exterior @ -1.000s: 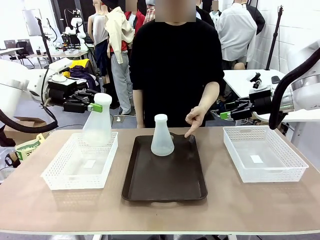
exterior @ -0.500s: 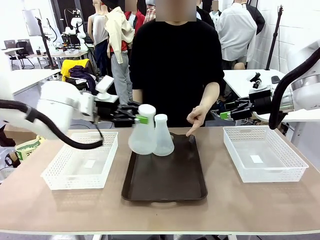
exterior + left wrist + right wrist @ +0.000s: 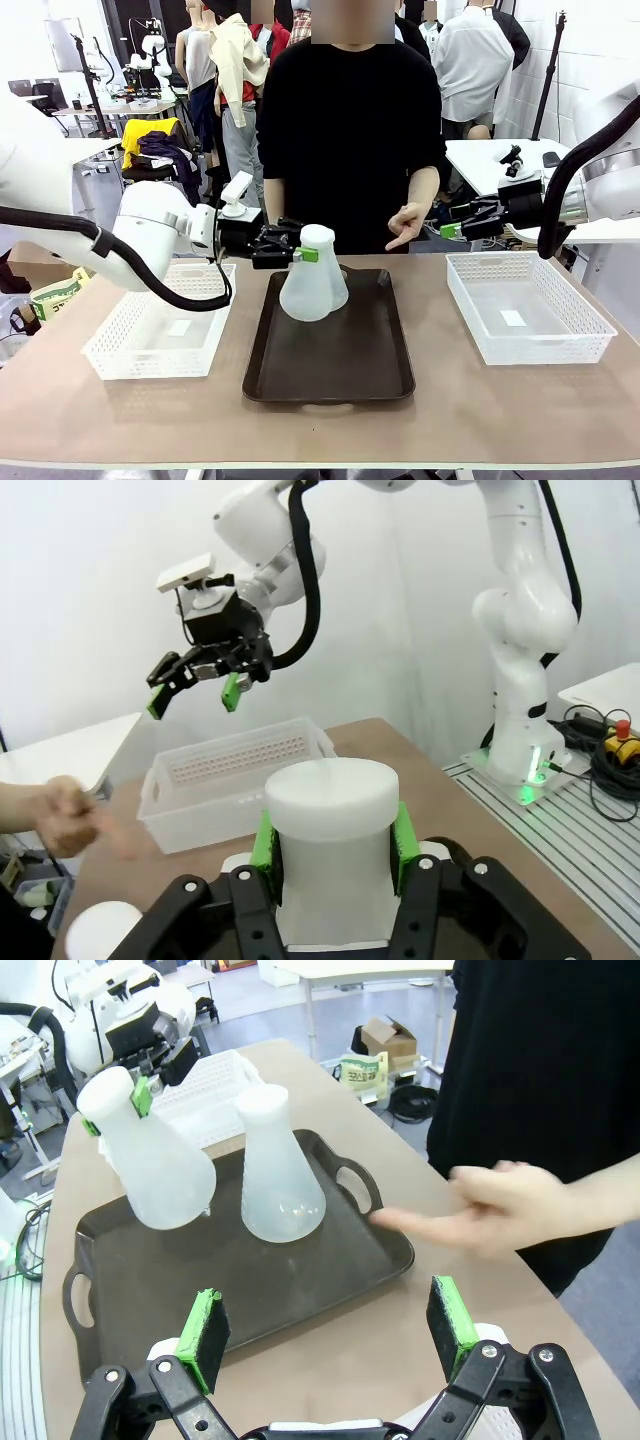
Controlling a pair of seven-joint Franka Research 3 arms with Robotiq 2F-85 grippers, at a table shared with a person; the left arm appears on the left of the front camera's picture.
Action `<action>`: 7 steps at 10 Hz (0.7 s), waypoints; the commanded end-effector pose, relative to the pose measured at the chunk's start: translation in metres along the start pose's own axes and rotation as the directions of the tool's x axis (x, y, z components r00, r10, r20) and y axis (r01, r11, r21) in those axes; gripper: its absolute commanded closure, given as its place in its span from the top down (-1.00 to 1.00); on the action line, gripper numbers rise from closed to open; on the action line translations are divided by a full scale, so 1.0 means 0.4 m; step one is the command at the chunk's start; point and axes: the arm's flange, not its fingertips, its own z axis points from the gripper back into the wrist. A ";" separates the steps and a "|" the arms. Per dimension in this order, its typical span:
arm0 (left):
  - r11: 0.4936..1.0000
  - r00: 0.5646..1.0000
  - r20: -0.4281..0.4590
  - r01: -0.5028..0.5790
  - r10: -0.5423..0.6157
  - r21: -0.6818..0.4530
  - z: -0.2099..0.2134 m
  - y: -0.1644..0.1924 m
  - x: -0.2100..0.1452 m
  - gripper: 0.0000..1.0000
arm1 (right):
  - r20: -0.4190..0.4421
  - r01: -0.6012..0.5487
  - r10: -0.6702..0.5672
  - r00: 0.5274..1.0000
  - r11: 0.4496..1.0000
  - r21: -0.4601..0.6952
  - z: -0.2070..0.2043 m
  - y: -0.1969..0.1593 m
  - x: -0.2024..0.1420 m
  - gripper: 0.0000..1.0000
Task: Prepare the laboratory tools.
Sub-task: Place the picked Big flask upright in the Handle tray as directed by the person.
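Observation:
My left gripper (image 3: 308, 254) is shut on the neck of a frosted white flask (image 3: 303, 295), which hangs slightly tilted low over the dark brown tray (image 3: 330, 375). Close up, its green pads (image 3: 266, 842) clamp the neck (image 3: 330, 830). A second flask (image 3: 341, 288) stands upright on the tray right behind the held one, partly hidden by it. In the right wrist view the held flask (image 3: 155, 1170) is left of the standing flask (image 3: 277, 1180). My right gripper (image 3: 455, 229) hovers open above the table's far right part, its fingers (image 3: 203, 1325) wide apart with nothing between them.
One white mesh basket (image 3: 120, 345) lies left of the tray, another (image 3: 580, 320) on the right. The person stands at the far edge, one hand (image 3: 408, 222) raised above the tray's far right corner. The table's front strip is bare.
My left arm carried the flask from above the left basket rightward to over the tray, in front of the standing flask. The person's hand lifted off the tray's corner. The right arm stayed still.

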 end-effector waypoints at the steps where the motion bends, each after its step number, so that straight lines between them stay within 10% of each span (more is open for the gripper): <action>1: 0.997 0.999 0.037 0.006 -0.003 -0.081 -0.031 0.001 -0.023 -1.00 | -0.010 0.002 -0.002 1.000 1.000 0.000 0.001 0.002 0.001 1.00; 7: 0.984 0.999 0.030 -0.019 0.024 -0.174 -0.042 -0.035 -0.110 -1.00 | -0.010 0.002 -0.002 1.000 1.000 0.000 0.001 0.002 0.001 1.00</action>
